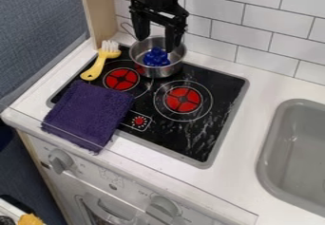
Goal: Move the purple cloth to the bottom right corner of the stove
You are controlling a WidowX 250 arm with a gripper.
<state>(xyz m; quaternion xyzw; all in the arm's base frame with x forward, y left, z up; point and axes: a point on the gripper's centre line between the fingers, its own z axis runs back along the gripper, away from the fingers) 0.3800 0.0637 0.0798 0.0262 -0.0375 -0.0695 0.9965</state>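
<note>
Behind the stove (pixel 219 84), white tiles (pixel 270 19).

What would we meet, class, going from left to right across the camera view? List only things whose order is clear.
Purple cloth → metal pot with a blue object inside → grey sink.

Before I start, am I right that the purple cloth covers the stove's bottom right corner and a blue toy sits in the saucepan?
Not quite: the camera view shows the cloth covering the stove's bottom left corner; the blue toy sits in the saucepan.
</note>
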